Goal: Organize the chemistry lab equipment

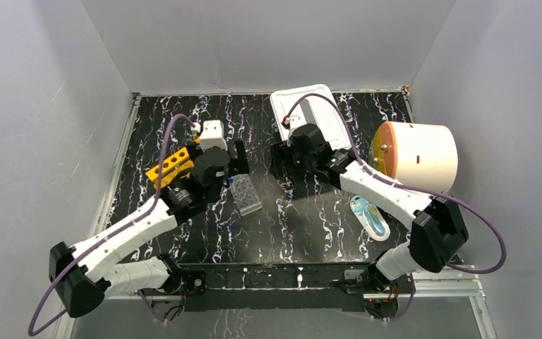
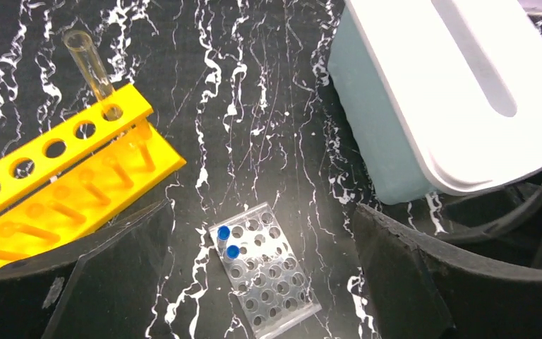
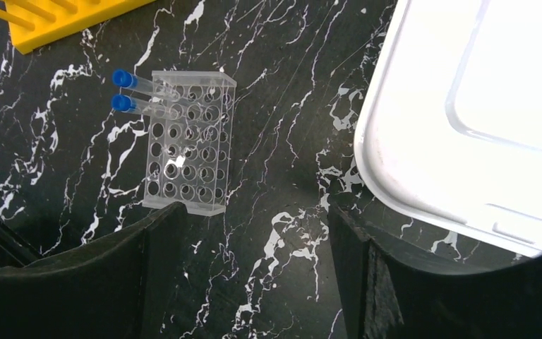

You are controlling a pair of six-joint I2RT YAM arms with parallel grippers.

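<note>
Left wrist: well plate point(image 2: 268, 279) holds two blue-capped tubes point(image 2: 224, 232); rack point(image 2: 56, 150), one clear tube point(image 2: 90, 65); left gripper point(image 2: 261, 207), right gripper point(image 3: 254, 212) spread wide.

Black marbled mat point(image 1: 303, 219) covers the table; white lidded box point(image 1: 293, 99) sits at the back, right of ctr. Cream drum point(image 1: 427, 155) w/ orange end lies on its side far right, blue packet point(image 1: 369, 217) near it, toward the front.
</note>
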